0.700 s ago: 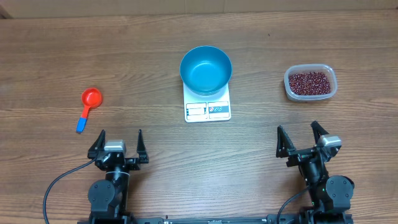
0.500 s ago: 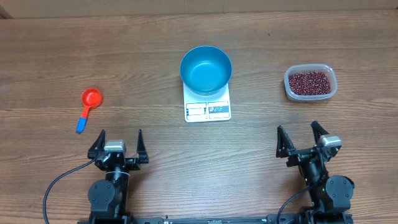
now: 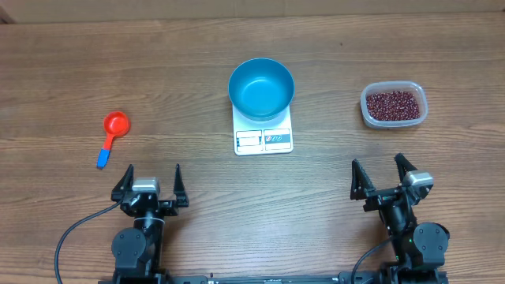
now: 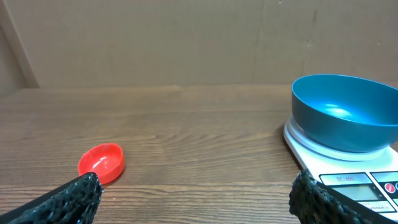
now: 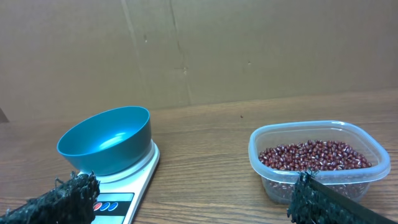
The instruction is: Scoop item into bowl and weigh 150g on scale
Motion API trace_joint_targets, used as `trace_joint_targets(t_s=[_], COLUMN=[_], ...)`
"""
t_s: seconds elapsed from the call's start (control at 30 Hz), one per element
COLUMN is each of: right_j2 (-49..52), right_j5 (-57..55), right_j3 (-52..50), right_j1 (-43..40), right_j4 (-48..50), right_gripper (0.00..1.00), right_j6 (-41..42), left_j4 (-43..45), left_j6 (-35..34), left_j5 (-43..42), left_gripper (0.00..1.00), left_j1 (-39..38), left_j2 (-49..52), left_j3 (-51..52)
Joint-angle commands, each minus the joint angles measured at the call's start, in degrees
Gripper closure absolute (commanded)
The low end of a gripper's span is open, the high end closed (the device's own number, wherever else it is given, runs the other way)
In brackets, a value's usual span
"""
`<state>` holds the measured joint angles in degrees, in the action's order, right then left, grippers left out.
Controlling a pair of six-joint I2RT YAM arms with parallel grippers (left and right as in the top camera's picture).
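— Where's everything?
— Bowl (image 3: 261,87) sits on the scale (image 3: 263,140); beans (image 3: 390,104) in the tub (image 3: 419,116) right of it, scoop (image 3: 115,124) left of it. Left gripper (image 3: 151,173) and right gripper (image 3: 378,164) gape, empty.
— First move?
— I'd take the scoop by its handle and keep it level.

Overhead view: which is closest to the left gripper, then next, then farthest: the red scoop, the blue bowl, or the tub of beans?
1. The red scoop, just ahead of the left gripper, on the left.
2. The blue bowl, in the middle, sitting on the scale.
3. The tub holding the beans, far over on the right.
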<state>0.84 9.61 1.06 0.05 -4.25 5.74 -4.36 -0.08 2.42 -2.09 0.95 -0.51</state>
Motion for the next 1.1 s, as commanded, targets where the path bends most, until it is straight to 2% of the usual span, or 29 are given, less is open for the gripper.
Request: trace_joint_targets(t_s=[0.0,0.67,1.07], right_j2=[-0.70,-0.70,-0.70], right_j5=[-0.59,-0.59,-0.59], right_j3=[-0.61,-0.61,-0.61], right_j1=[0.31,0.31,0.31], right_j4=[0.31,0.31,0.33], right_gripper=[0.00,0.00,0.00], right_j6=[-0.02,-0.04,-0.02], left_j4=[0.11,0.24,0.87], left_j6=[0.07,-0.39,-0.39], left_j5=[0.57,0.35,-3.52], left_gripper=[0.00,0.00,0.00], left_j1=[0.31,0.28,0.28], left_j2=[-0.66,-0.66,-0.63], left_j3=[0.24,0.24,-0.61])
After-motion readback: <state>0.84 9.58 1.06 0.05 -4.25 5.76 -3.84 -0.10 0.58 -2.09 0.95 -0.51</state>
